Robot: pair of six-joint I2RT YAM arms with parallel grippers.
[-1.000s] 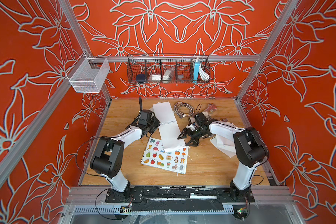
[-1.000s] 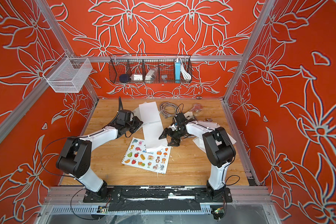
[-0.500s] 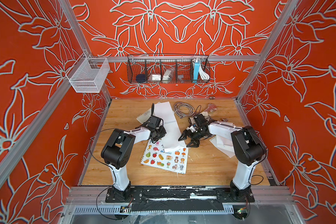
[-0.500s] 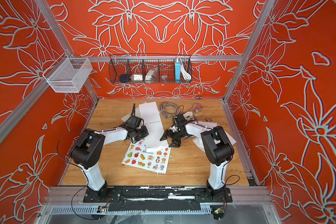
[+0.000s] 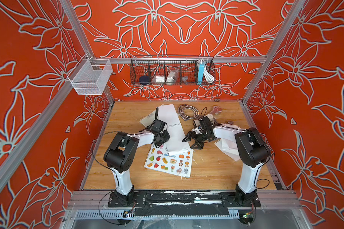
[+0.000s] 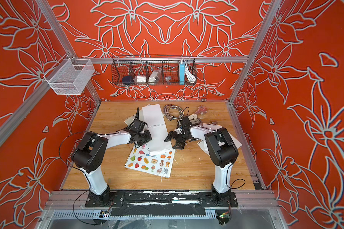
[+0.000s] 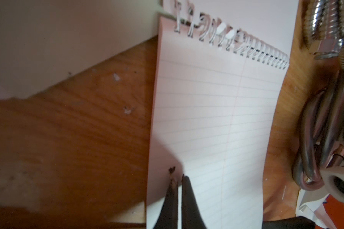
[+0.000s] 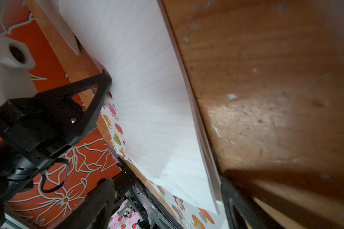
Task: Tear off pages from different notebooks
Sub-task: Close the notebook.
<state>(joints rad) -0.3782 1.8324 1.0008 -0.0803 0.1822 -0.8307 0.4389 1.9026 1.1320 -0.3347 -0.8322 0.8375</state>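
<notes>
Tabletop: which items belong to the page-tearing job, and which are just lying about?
Job: open lined notebook, picture-cover notebook, pale notebook, loose pages.
Lying about: metal hose, pink item, wall rack, mesh basket.

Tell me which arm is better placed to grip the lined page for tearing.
Right, probably: the right gripper stands open at the edge of the lined page, while the left gripper is shut, tips against the page.

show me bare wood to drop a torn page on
Bare: the front strip between the picture notebook and the front rail, and the far left corner behind the left arm. Crowded: the middle around the open notebook, and the right side with hose and loose pages.
</notes>
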